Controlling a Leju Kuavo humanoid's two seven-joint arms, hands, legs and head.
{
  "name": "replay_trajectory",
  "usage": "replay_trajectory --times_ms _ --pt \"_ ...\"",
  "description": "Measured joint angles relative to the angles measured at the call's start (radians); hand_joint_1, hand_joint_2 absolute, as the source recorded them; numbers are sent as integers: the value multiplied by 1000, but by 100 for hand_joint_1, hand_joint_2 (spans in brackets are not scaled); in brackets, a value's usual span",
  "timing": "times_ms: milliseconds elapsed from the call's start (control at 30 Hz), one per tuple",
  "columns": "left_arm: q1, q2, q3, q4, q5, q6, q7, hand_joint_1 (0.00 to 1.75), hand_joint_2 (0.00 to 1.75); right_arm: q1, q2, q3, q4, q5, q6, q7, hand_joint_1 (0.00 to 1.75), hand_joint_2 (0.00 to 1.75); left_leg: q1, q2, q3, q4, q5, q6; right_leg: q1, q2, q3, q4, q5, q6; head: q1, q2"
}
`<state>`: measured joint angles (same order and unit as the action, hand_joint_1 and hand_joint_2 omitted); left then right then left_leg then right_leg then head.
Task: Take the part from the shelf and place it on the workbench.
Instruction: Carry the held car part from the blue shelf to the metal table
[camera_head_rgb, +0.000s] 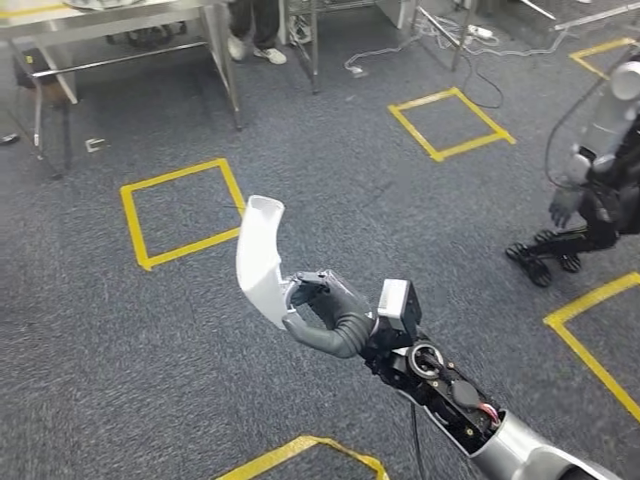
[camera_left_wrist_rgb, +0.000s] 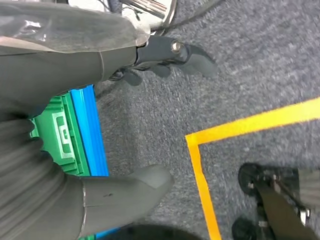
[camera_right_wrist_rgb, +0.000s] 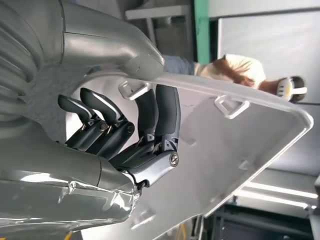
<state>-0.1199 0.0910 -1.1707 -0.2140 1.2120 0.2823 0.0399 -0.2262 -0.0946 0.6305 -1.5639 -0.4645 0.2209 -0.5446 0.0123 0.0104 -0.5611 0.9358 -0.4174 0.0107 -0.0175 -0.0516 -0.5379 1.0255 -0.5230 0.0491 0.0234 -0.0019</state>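
Note:
The part (camera_head_rgb: 260, 260) is a white curved plastic shell, held up over the grey carpet in the middle of the head view. My right hand (camera_head_rgb: 332, 315) grips its lower end, with the arm coming in from the lower right. In the right wrist view the dark fingers (camera_right_wrist_rgb: 158, 125) curl over the edge of the white part (camera_right_wrist_rgb: 234, 145), which stretches away from the palm. My left hand (camera_left_wrist_rgb: 75, 65) hangs over the floor with thumb and fingers apart and nothing in it.
A metal table (camera_head_rgb: 113, 20) stands at the far left, with a person's feet (camera_head_rgb: 256, 45) behind it. Another robot (camera_head_rgb: 596, 190) is at the right edge. Yellow tape squares (camera_head_rgb: 181, 210) mark the carpet. A green and blue crate (camera_left_wrist_rgb: 71, 135) lies near my left hand.

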Motion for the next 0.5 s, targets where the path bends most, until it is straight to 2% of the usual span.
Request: replay_trajectory --times_ms 33,100,133,200,267,333,400,467,500 --pt "-1 0 0 0 1 0 1 0 175 3 0 -2 0 0 0 1 175 175 -1 -9 0 0 0 4 -1 25 -31 69 -35 1 6 0" --pt "-2 0 0 0 3 0 3 0 175 7 0 -4 0 1 0 1 175 175 -2 -22 0 0 0 9 -1 43 -82 174 -84 2 13 0" --pt "-2 1 0 0 3 0 4 0 175 8 0 -4 0 1 0 1 175 175 -3 -25 0 0 0 9 -1 45 -93 196 -92 2 14 0" --pt "-2 1 0 0 3 0 4 0 175 8 0 -4 0 1 0 2 175 175 -3 -25 0 0 0 9 -1 45 -96 201 -94 2 14 0" --pt "-2 1 0 0 5 0 6 0 175 11 0 -4 0 5 1 3 175 175 -4 -40 1 0 0 9 -1 47 -113 229 -92 1 15 0" --pt "0 -1 0 0 11 1 8 0 175 12 0 -4 1 13 9 5 175 175 -7 -75 3 4 -3 6 0 65 -67 104 -6 -9 24 0" --pt "2 -3 0 0 15 5 9 0 175 8 0 -4 1 13 22 6 175 175 -8 -102 1 8 -4 -3 2 83 -6 -52 73 -20 30 0" --pt "4 -2 0 0 19 7 9 0 175 5 0 -3 1 5 34 6 175 175 -7 -108 -2 7 -4 -12 4 81 -4 -63 71 -25 23 0" --pt "5 -2 0 0 21 8 9 0 175 4 1 -3 1 1 37 7 175 175 -7 -109 -2 6 -4 -10 5 81 -4 -65 72 -27 19 0"
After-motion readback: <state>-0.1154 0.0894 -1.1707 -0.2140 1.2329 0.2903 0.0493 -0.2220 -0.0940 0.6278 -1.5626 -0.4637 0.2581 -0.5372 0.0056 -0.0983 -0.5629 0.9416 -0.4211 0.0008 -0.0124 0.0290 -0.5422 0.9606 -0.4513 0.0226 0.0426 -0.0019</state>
